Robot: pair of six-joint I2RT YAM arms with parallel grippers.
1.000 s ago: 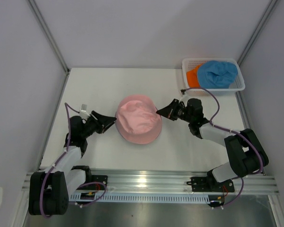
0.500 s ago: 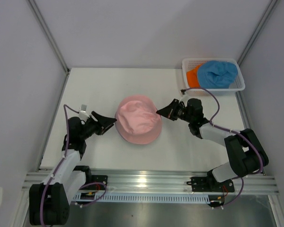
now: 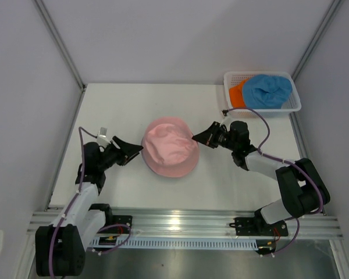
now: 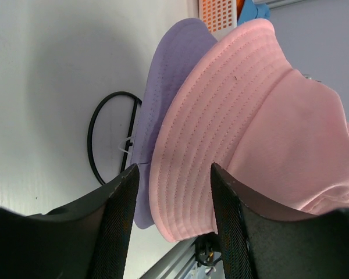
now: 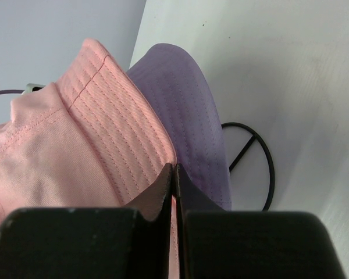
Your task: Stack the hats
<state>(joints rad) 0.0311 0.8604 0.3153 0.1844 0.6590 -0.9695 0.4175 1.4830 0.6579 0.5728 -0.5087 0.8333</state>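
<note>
One pink hat (image 3: pixel 170 148) (brim (image 5: pixel 128 125)) in right gripper (image 3: pixel 194 138)

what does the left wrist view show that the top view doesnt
Only the left wrist view: a lavender hat lying under the pink hat, and a black wire stand showing from under the lavender brim. Only the top view: both arms, and the blue hat and orange hat in the white basket; the wrist view catches just a sliver of that. Both: the pink hat, with the left end effector at its brim.
</note>
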